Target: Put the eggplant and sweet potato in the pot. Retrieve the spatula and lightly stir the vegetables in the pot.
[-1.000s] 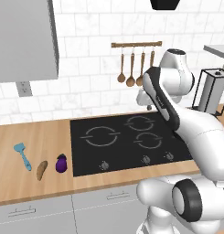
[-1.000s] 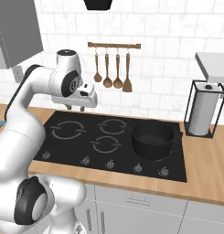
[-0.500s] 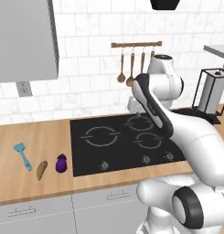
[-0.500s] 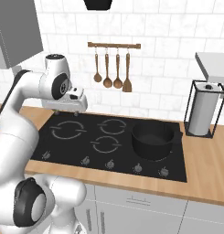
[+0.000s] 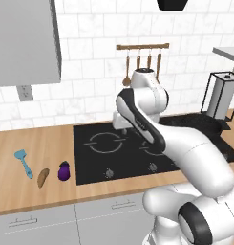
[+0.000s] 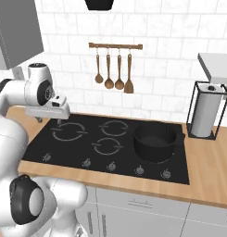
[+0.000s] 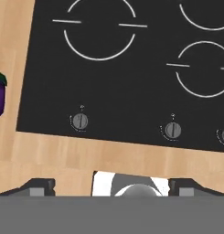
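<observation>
Swung leftward off the back burners, now hovering over the cooktop (image 5: 137, 148)'s left burner, gripper (image 6: 49, 121) with jaws spread and empty. Eggplant (image 5: 64, 171) on the counter (image 5: 32, 143) just left of the cooktop, long axis running front-to-back, beyond the jaws' left.

Eggplant (image 5: 64, 171), sweet potato (image 5: 43, 177), light-blue spatula (image 5: 24, 162) lie in row on tabletop left of cooktop (image 5: 99, 162); black pot (image 6: 154, 141) upright on cooktop's right burner.
</observation>
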